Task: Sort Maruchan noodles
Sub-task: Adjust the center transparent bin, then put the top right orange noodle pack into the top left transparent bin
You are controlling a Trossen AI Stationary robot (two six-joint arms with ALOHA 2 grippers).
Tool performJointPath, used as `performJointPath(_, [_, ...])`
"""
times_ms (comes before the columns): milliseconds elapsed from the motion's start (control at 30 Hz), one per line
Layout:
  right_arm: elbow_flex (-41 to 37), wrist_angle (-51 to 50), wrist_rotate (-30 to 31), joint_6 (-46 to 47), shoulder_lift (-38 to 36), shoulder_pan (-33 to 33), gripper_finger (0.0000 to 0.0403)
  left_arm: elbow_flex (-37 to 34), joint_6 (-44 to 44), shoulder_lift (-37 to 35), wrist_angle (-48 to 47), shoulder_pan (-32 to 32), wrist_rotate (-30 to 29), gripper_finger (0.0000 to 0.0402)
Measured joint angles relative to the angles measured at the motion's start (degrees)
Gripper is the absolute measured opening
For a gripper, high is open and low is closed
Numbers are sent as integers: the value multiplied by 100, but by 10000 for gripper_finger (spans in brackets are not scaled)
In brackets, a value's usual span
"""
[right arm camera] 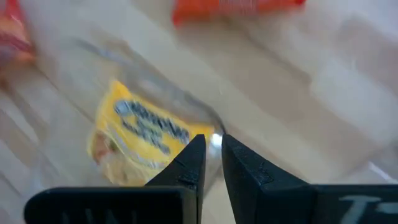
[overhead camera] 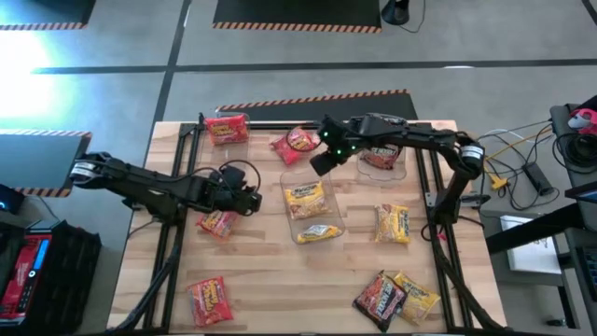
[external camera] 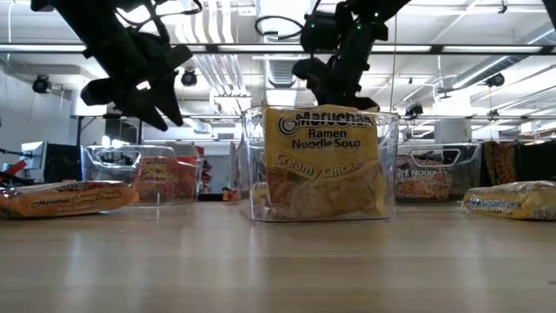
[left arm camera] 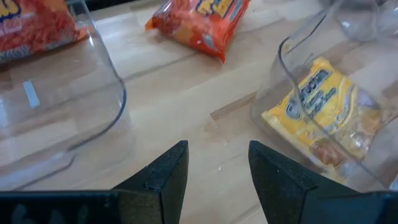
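Note:
Three clear bins stand on the wooden table. The middle bin (overhead camera: 312, 210) holds yellow Maruchan noodles (external camera: 323, 161). A far left bin (overhead camera: 224, 126) holds a red packet, and a far right bin (overhead camera: 382, 154) a dark one. My left gripper (overhead camera: 254, 198) hovers open just left of the middle bin, with nothing between its fingers (left arm camera: 217, 149). My right gripper (overhead camera: 319, 166) hangs shut and empty above the middle bin's far end (right arm camera: 213, 140). A loose red packet (overhead camera: 297, 142) lies behind the middle bin.
Loose packets lie flat around the table: red (overhead camera: 219, 222) under the left arm, red (overhead camera: 210, 299) near the front left, yellow (overhead camera: 392, 224) right of the middle bin, dark (overhead camera: 378, 297) and yellow (overhead camera: 417, 299) together at the front right. Bare wood runs along the front middle.

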Motion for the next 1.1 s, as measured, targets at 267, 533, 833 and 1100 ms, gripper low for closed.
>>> performJointPath(267, [0, 1166, 17, -612, -19, -433, 43, 0, 1568, -41, 1742, 680, 63, 152])
performJointPath(533, [-9, 1864, -52, -973, 86, -960, 43, 0, 1959, -43, 3035, 1712, 879, 152])
performJointPath(833, [-429, 2631, -526, -988, 97, -1365, 43, 73, 1782, -22, 3420, 2698, 1663, 152])
performJointPath(1100, [-875, 3399, -1588, -829, 277, -1720, 43, 604, 1945, 108, 3057, 3094, 1909, 152])
